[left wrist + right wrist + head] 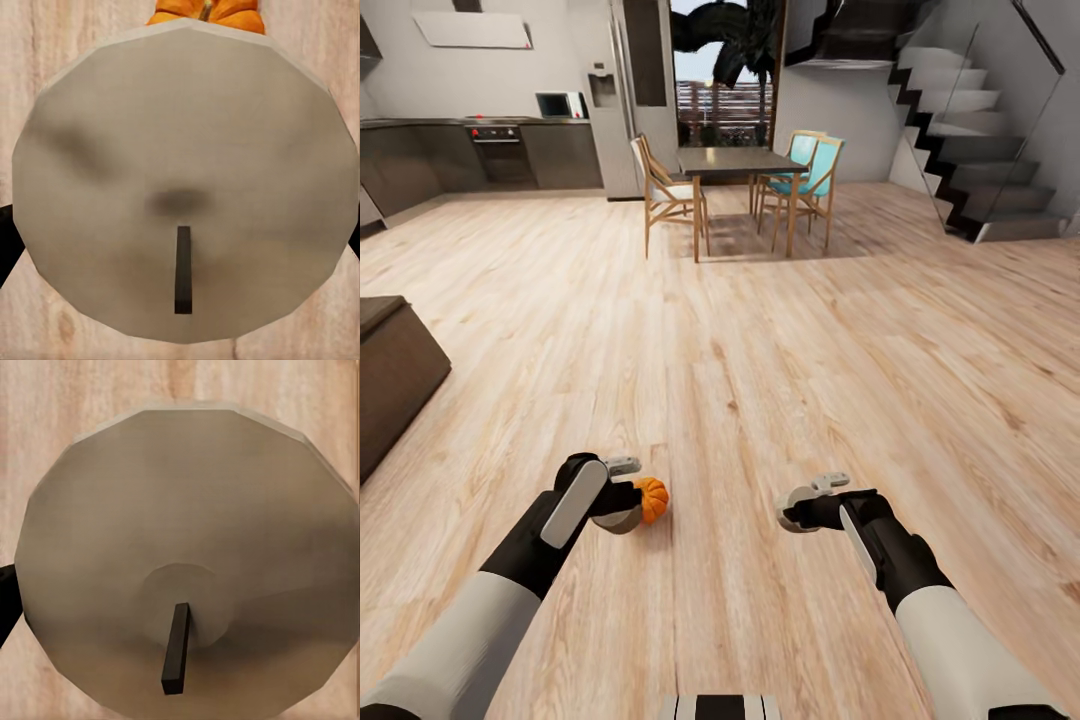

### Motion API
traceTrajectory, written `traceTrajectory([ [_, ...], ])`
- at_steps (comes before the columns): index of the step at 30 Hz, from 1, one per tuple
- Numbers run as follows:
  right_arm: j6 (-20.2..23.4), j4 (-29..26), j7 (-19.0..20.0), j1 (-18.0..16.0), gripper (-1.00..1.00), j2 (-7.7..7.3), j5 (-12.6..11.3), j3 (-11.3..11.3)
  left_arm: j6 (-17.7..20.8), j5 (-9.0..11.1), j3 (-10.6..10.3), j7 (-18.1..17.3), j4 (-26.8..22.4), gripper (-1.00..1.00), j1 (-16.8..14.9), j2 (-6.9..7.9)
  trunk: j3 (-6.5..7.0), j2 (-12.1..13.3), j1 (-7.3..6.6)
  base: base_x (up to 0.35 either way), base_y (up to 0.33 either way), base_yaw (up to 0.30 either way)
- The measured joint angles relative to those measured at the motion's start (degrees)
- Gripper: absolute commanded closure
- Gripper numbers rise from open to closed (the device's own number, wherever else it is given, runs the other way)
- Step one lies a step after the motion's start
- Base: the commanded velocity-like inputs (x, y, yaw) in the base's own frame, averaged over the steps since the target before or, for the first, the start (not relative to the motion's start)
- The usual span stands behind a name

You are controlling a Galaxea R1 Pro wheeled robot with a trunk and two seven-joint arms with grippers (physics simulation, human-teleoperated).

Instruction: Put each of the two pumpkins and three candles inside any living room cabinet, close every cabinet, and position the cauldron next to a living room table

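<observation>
A small orange pumpkin (652, 498) sits right at the tip of my left gripper (628, 492), low over the wood floor. In the left wrist view its stem end (206, 13) peeks out past a wide grey candle (180, 165) with a dark wick. That candle (618, 521) hangs under the left gripper, which is shut on it. I cannot tell whether the pumpkin rests on the floor. My right gripper (800, 505) is shut on another grey candle (187, 532), seen as a grey round end (791, 519) in the head view.
A low dark-brown block (390, 370) juts in at the left edge. Ahead stand a dark dining table (735, 160) with wooden chairs, kitchen units (480, 155) at the back left and a staircase (980, 150) at the right. Open wood floor lies between.
</observation>
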Motion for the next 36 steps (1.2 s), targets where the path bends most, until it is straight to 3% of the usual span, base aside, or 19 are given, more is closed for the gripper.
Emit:
traceTrajectory([
  [16,0.16,-0.02,-0.02,0.00,1.00,0.05,0.21,0.05,-0.01,0.01,0.01,0.00,0.09,1.00,0.00,0.04,3.54,0.21,-0.41,0.000,0.000,0.004],
  [22,0.17,0.00,-0.14,0.00,1.00,0.05,0.29,0.10,-0.02,0.05,0.01,0.00,0.03,1.00,0.00,0.08,4.87,0.29,-0.57,0.000,0.000,0.195],
  [36,0.08,0.02,-0.16,0.00,1.00,0.05,0.16,0.02,-0.01,0.01,0.01,0.00,0.17,1.00,0.00,0.01,7.39,5.88,-3.62,0.000,0.000,0.284],
])
